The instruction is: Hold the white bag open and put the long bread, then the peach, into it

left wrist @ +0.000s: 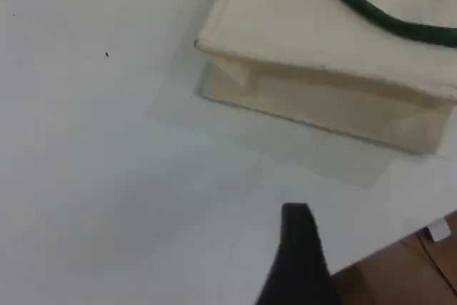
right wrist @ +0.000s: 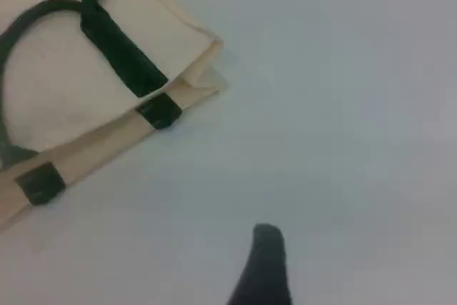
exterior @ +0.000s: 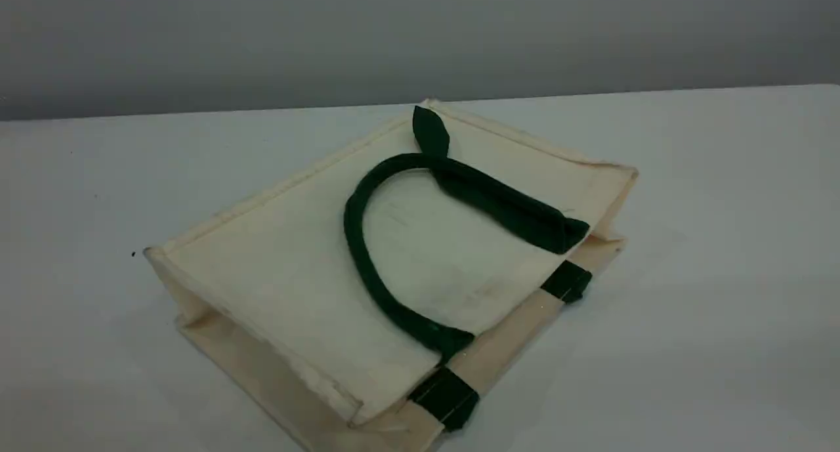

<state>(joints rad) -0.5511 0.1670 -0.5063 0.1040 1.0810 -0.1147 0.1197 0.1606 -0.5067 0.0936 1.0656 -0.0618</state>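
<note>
The white bag (exterior: 295, 262) lies flat on its side in the middle of the table, its mouth facing the front right. One dark green handle (exterior: 357, 242) is looped over its upper face, and green patches (exterior: 446, 396) mark the rim. The left wrist view shows the bag's folded bottom end (left wrist: 285, 26), well beyond my left gripper's fingertip (left wrist: 296, 219). In the right wrist view the bag's rim end (right wrist: 64, 98) sits at the upper left, far from my right gripper's fingertip (right wrist: 265, 237). Nothing is held by either gripper. The long bread and the peach are out of view.
The white table (exterior: 722, 275) stretches around the bag, with a grey wall behind. A tiny dark speck (exterior: 133, 254) lies left of the bag. The left wrist view shows the table's edge with brown floor (left wrist: 400, 276) beyond it.
</note>
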